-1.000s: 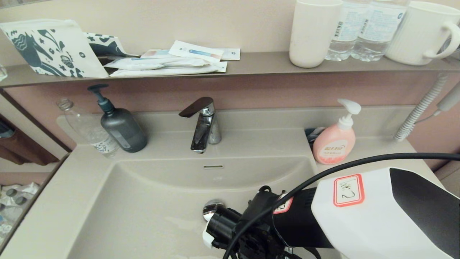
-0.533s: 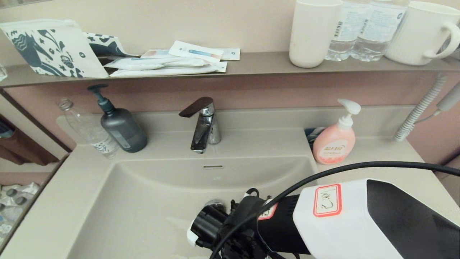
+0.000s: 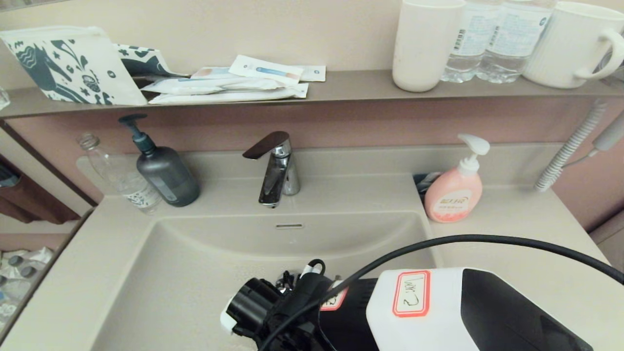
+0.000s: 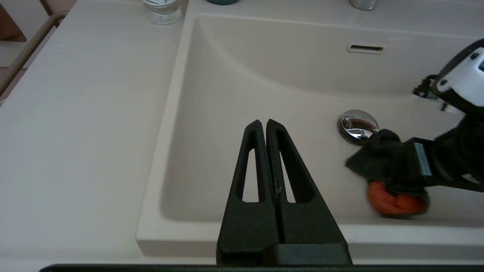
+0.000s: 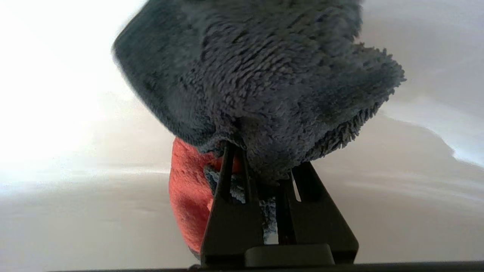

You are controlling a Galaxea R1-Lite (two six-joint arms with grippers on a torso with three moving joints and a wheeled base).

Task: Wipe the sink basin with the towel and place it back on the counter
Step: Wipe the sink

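The beige sink basin fills the middle of the head view, and my right arm reaches down into it from the right. My right gripper is shut on the towel, whose charcoal face bulges over the fingers while a coral fold hangs beside them. In the left wrist view the towel presses on the basin floor just beside the chrome drain plug. My left gripper is shut and empty, held over the basin's front rim. The counter lies left and right of the basin.
A chrome faucet stands behind the basin, above the overflow slot. A grey pump bottle and a clear bottle stand at the back left, and a pink soap dispenser at the back right. A shelf above holds cups and packets.
My right arm has slid leftward and toward the basin's front with the towel, and now covers the drain plug in the head view.
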